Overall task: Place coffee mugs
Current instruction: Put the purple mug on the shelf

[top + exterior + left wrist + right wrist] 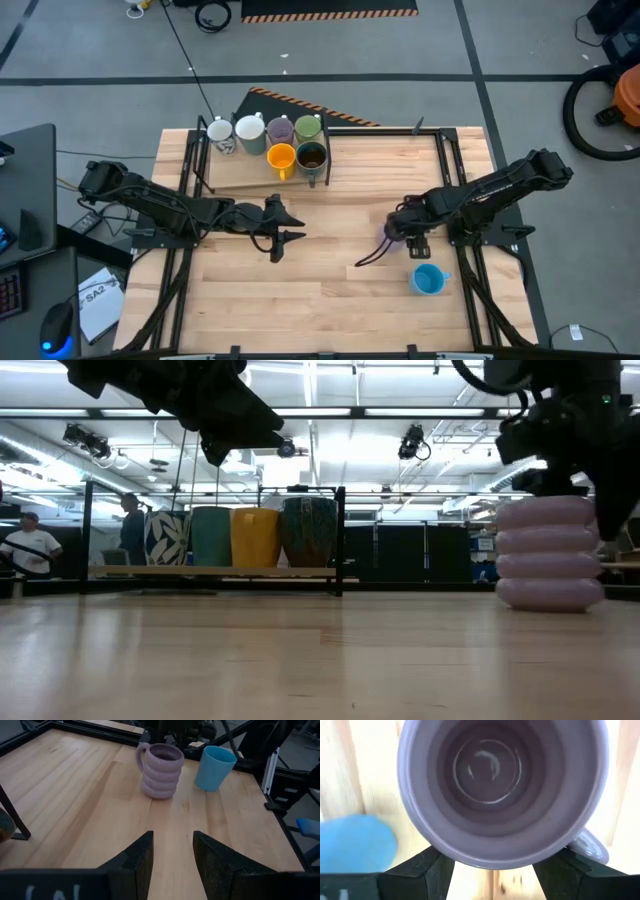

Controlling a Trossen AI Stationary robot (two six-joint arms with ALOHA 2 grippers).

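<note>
High view: the right gripper [400, 232] sits over a lilac mug [392, 234] at centre right, the blue mug [428, 280] below it; six mugs cluster on a board [240, 172] at upper centre.

Low view: the lilac mug [549, 553] is held just above the worktop [300, 660].

Left wrist view: the left gripper [172, 855] is parted, empty.

Right wrist view: fingers grip the lilac mug at the rim.

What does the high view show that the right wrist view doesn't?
Only the high view shows the six mugs grouped on the board at the back, among them the orange mug, and the left gripper over bare table, fingers open. Only the right wrist view shows inside the lilac ribbed mug, empty, with the right gripper's fingers gripping it. Both show that mug and the blue mug nearby.
</note>
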